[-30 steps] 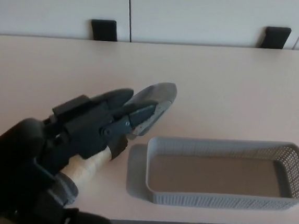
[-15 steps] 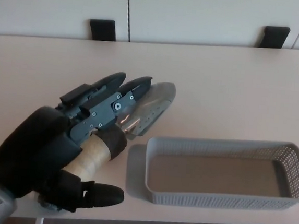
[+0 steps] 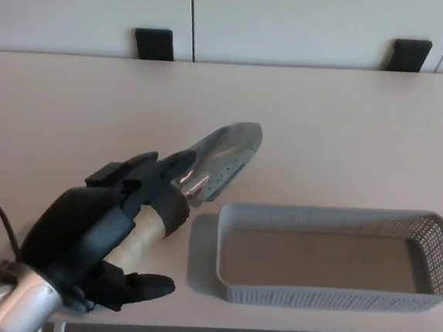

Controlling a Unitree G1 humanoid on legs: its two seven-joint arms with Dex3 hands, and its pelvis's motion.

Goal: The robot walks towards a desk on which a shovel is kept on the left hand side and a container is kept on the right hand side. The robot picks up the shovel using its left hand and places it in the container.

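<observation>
My left hand (image 3: 103, 237) has its black fingers (image 3: 157, 188) curled over the pale wooden handle (image 3: 138, 235) of the shovel (image 3: 214, 165), thumb (image 3: 145, 286) sticking out below. The shovel's shiny grey metal blade, scooped and rounded at the tip, points up and to the right over the beige desk (image 3: 326, 121), just left of the grey mesh container (image 3: 338, 258). That container sits at the desk's near edge, nothing inside.
</observation>
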